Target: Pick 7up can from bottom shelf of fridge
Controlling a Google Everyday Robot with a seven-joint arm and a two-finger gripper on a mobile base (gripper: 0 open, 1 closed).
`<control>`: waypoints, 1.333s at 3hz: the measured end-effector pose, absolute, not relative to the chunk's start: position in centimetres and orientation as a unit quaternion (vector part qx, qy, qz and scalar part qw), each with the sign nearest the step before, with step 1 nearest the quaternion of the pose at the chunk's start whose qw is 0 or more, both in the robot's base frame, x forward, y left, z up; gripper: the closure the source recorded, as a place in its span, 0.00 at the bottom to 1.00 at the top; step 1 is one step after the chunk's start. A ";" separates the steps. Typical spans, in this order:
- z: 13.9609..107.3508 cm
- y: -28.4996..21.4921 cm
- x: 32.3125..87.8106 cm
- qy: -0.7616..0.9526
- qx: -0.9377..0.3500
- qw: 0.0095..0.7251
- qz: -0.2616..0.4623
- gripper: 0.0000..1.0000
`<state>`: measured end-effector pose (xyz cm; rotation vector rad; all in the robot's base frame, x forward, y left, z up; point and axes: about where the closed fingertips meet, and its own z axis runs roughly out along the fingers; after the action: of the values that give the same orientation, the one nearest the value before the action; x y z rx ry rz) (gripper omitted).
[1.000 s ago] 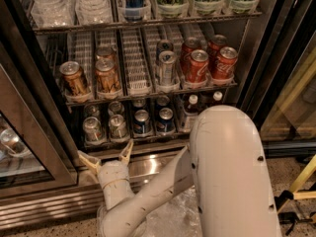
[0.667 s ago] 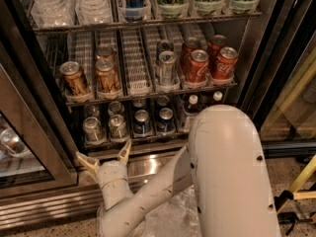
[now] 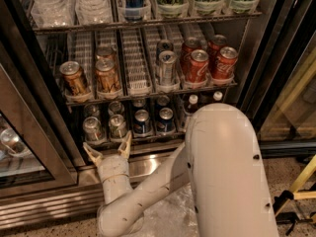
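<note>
I have the gripper (image 3: 109, 150) low in the left half of the frame, just in front of the steel lip of the bottom shelf (image 3: 150, 138). Its fingers (image 3: 125, 145) are spread wide in a V and have hold of nothing. The 7up can (image 3: 117, 126) I'm after stands at the front of its lane on the left of that shelf, just above the right finger. A matching can (image 3: 93, 129) sits in the next lane to the left, with more like them behind. The dark blue cans (image 3: 142, 122) to the right are not mine. The can stands upright, long axis vertical, with the silver lid and pull tab facing up towards the camera. I judge a sealed can to be stiff enough to squeeze, but its wall is thin aluminium and would dent under too much force. It has some weight if full. The smooth side is likely slick, the more so if the fridge (image 3: 54, 201) has left it damp. I'd take it across the round wall at about mid-height, one finger on each side, clear of the lid rim. The lane wires and the neighbouring can leave little room, so the fingers should go in straight from the front, and I'd lift it over the lip.
</note>
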<state>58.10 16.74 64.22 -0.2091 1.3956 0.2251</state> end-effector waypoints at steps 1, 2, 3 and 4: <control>64.7 16.2 58.6 0.632 -0.100 0.764 0.084 0.28; 64.3 16.1 59.0 0.631 -0.104 0.765 0.078 0.30; 63.3 15.5 59.6 0.635 -0.104 0.762 0.070 0.29; 62.4 14.7 60.2 0.639 -0.100 0.760 0.056 0.27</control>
<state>60.19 14.66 62.41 -0.2172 1.3920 0.1225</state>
